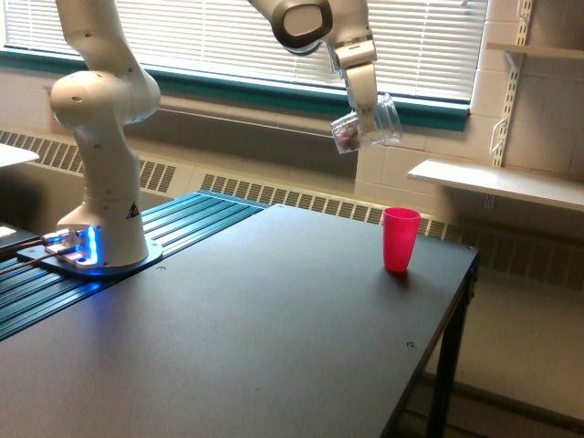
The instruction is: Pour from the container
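Container (367,132) tilted in claw (367,119)

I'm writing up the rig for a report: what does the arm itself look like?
The arm is glossy white with rounded, bulbous joints and a dark grey joint cap near the wrist. Its round base glows blue, with a small triangular warning sticker above. The gripper is white and slim.

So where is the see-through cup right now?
The clear cup is up in the air, tipped sideways in the robot's fingers, above and slightly toward the exterior view's left of the pink cup.
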`<action>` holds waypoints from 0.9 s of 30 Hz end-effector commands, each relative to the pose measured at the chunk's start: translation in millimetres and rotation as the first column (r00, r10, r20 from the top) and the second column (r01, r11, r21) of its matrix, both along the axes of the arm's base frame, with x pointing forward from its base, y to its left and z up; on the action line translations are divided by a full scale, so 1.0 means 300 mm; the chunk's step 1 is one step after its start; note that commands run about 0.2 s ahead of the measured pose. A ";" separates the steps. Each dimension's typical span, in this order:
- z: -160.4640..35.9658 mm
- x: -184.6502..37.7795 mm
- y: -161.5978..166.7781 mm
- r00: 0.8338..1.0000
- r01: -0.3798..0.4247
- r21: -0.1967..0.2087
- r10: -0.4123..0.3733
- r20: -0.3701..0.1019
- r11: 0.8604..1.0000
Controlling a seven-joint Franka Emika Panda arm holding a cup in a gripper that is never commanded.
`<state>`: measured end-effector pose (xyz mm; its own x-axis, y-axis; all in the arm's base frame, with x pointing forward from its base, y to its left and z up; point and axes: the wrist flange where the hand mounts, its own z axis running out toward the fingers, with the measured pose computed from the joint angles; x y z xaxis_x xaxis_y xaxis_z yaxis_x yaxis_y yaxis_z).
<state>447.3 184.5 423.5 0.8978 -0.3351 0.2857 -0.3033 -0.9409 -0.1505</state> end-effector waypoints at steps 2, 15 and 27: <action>-0.083 0.020 0.036 0.997 0.017 0.023 -0.015 -0.072 1.000; -0.159 0.079 0.075 0.992 0.030 0.022 -0.027 -0.127 0.999; -0.238 0.061 0.164 0.990 -0.036 -0.055 0.028 -0.142 0.998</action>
<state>470.5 217.3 359.9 0.9394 -0.2835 0.1929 -0.2771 -0.9590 -0.0602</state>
